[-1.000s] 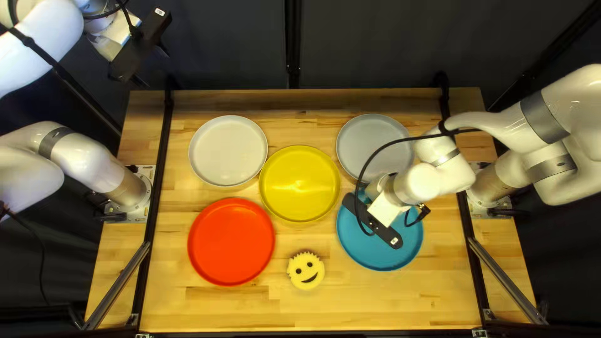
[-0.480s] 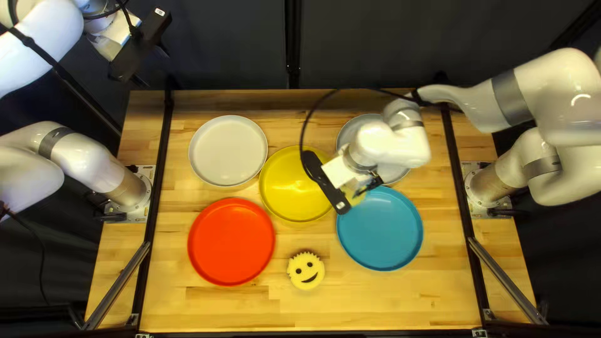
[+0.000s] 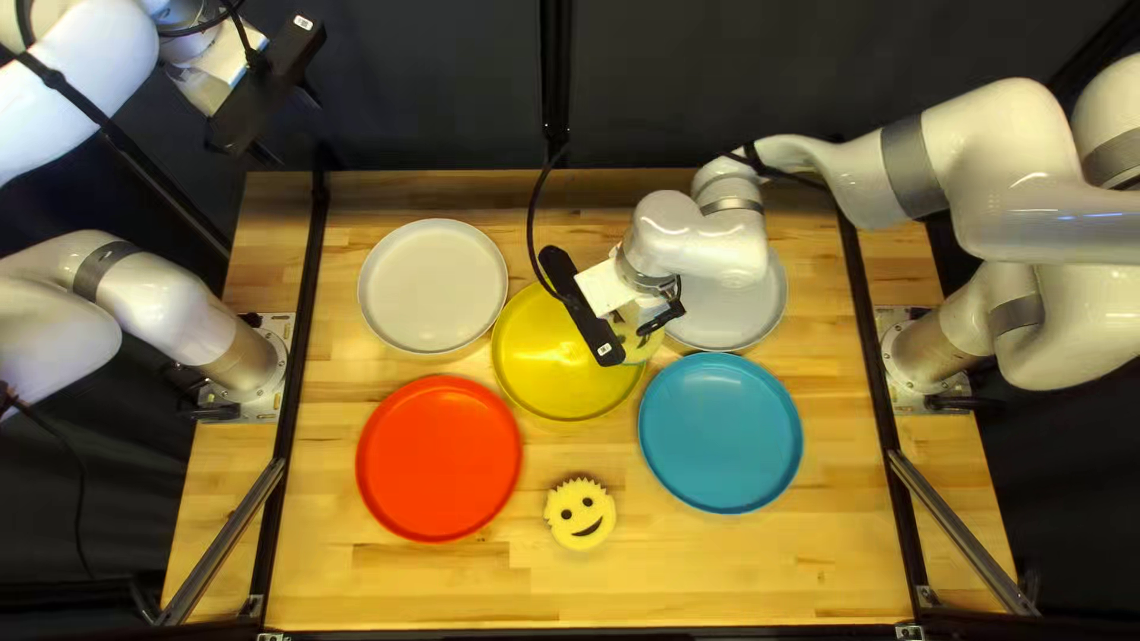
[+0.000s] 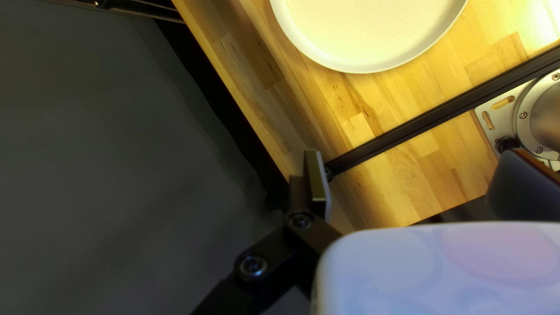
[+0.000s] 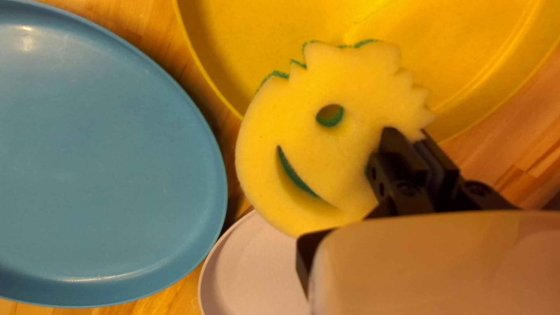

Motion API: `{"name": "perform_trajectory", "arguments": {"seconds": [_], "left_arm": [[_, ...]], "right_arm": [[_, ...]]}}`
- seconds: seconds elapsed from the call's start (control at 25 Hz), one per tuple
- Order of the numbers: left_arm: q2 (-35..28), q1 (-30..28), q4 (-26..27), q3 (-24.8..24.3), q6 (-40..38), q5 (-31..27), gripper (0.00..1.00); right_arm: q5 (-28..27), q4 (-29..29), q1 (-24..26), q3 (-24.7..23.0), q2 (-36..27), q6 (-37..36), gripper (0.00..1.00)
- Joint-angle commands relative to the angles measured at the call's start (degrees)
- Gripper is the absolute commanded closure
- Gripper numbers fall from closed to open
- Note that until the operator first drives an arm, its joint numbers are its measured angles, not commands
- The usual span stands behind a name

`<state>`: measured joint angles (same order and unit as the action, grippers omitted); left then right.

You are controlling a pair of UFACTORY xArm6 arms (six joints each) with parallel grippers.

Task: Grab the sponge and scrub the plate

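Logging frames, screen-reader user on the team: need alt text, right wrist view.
Black right gripper pinches one side of a round, smiley-faced, yellow-and-green sponge, seen partly against a round yellow plate. A round blue plate and part of a pale round plate lie nearby on the wooden table.

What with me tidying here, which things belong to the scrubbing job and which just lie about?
Job:
- held sponge
- right pincer
- perhaps the yellow plate, though the target is unclear

Seemingly lying about:
- loose sponge
- blue plate
- red plate
- white plate
- grey plate
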<state>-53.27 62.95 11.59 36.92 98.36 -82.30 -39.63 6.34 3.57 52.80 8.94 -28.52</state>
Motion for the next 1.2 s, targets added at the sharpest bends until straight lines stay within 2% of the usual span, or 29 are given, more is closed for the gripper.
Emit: {"name": "perform_trajectory", "arguments": {"seconds": [0.04, 0.32, 0.64, 0.88, 1.2], "left_arm": [[0.00, 0.00, 0.00, 0.00, 0.00, 0.00, 0.00], [0.00, 0.00, 0.00, 0.00, 0.00, 0.00, 0.00], [0.00, 0.00, 0.00, 0.00, 0.00, 0.00, 0.00], [0.00, 0.00, 0.00, 0.00, 0.00, 0.00, 0.00], [0.00, 0.00, 0.00, 0.00, 0.00, 0.00, 0.00]], "right_arm": [[0.62, 0.06, 0.82, 2.23, 2.33, -0.78, 1.00], [2.40, 1.23, 0.23, 6.22, 7.06, -0.22, 1.00], [6.22, 6.90, -1.97, 6.00, 8.80, 5.10, 1.00], [6.16, 7.54, -3.22, 6.03, 9.14, 5.69, 1.00], [5.75, 8.08, -3.85, 8.43, 11.65, 4.55, 1.00]]}}
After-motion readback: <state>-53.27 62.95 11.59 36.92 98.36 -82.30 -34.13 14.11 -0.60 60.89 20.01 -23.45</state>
